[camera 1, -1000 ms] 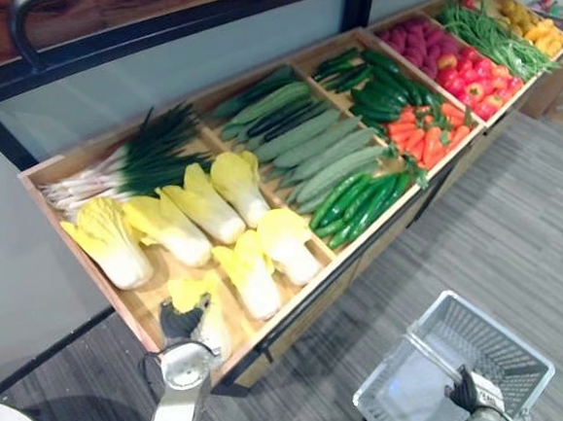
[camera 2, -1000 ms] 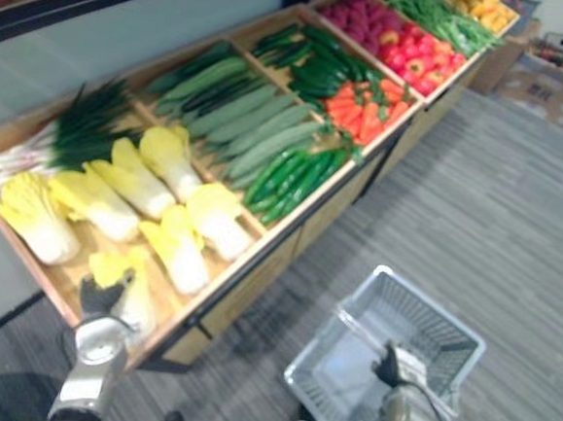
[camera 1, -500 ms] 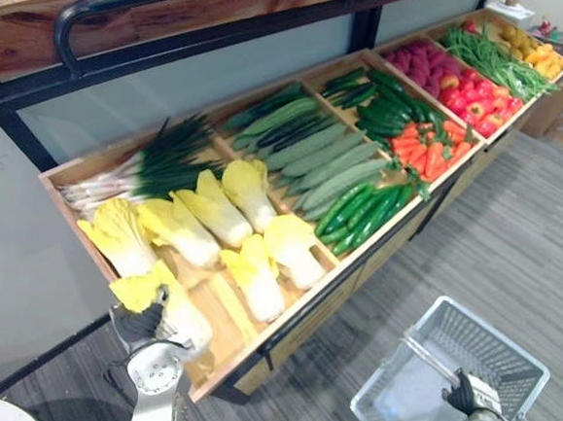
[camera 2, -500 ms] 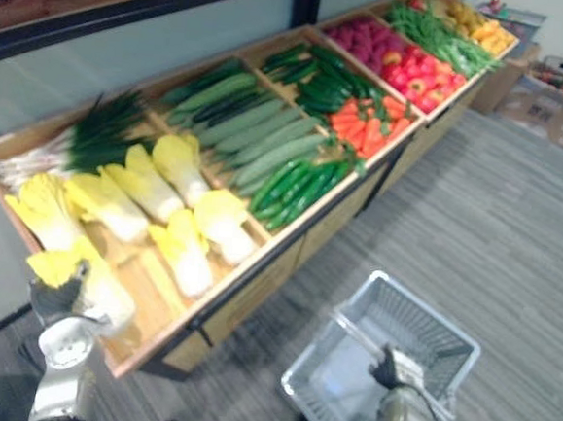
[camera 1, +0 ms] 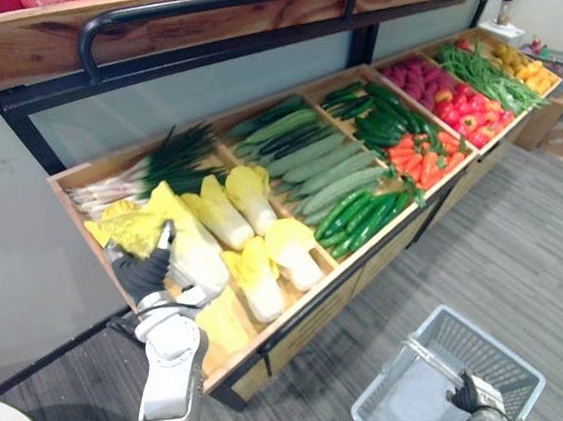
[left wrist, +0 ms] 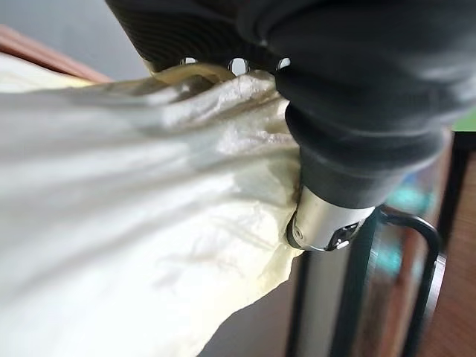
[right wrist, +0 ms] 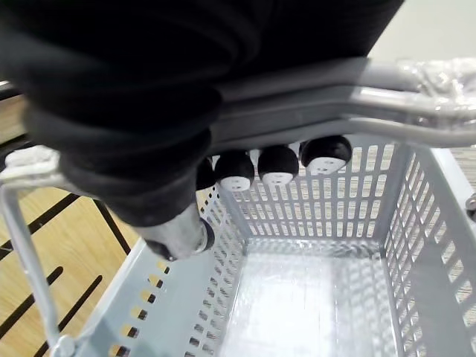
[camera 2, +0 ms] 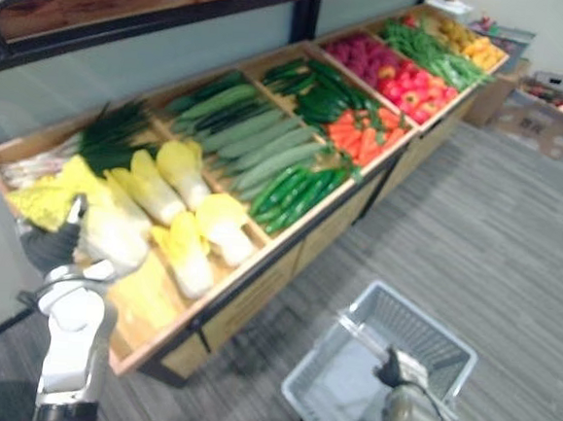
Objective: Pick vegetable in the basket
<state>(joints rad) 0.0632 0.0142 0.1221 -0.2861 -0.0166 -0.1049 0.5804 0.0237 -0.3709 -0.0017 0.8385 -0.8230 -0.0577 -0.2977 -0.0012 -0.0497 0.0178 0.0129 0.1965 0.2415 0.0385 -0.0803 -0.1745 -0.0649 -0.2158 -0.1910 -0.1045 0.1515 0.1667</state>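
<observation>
Our left hand [camera 1: 145, 273], grasping the napa cabbage [camera 1: 198, 255], holds it higher over the crate [camera 1: 262, 338] than before; our right hand [camera 1: 467, 396] grips the basket [camera 1: 492, 329] by its handle.

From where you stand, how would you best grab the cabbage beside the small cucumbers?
Probably by the white stalk end of that cabbage, from the aisle side: it points toward the front edge of the crate, and the yellow leaves look loose.
</observation>
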